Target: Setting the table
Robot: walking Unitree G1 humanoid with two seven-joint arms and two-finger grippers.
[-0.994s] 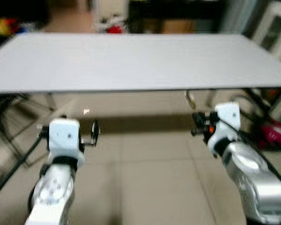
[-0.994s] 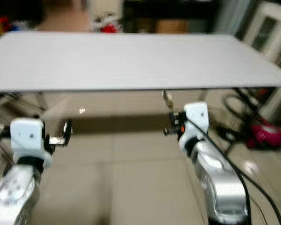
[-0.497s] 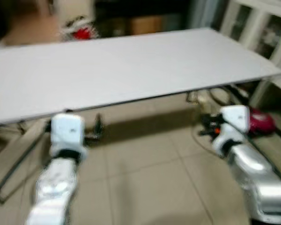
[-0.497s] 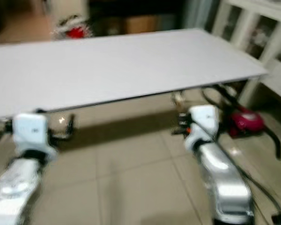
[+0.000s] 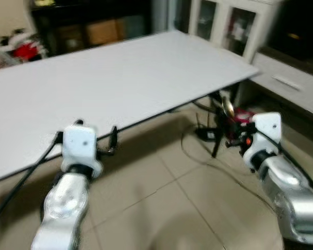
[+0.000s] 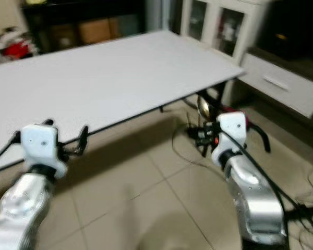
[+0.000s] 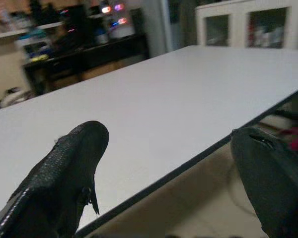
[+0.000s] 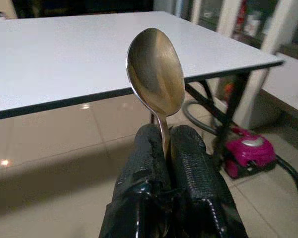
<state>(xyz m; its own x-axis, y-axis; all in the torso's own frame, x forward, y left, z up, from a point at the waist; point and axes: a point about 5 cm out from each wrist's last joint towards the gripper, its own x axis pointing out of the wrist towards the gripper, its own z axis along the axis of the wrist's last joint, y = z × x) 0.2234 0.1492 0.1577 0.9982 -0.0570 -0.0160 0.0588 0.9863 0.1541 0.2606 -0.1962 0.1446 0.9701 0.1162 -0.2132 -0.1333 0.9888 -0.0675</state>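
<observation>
One spoon (image 8: 156, 74) — shiny, bowl upright | right end effector (image 8: 165, 148) pinching its handle | left end effector (image 7: 164, 168) — spread wide, empty

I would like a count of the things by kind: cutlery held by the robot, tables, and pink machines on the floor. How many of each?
Spoon, held in the right gripper: 1
White table: 1
Pink machine on the floor: 1
Total: 3

Pale grey bench (image 5: 120, 78) with a dark edge; beige tiled floor (image 5: 167, 208); shiny steel spoon (image 8: 156, 74) between black textured fingers (image 8: 196, 173); magenta vacuum cleaner (image 8: 251, 148).
</observation>
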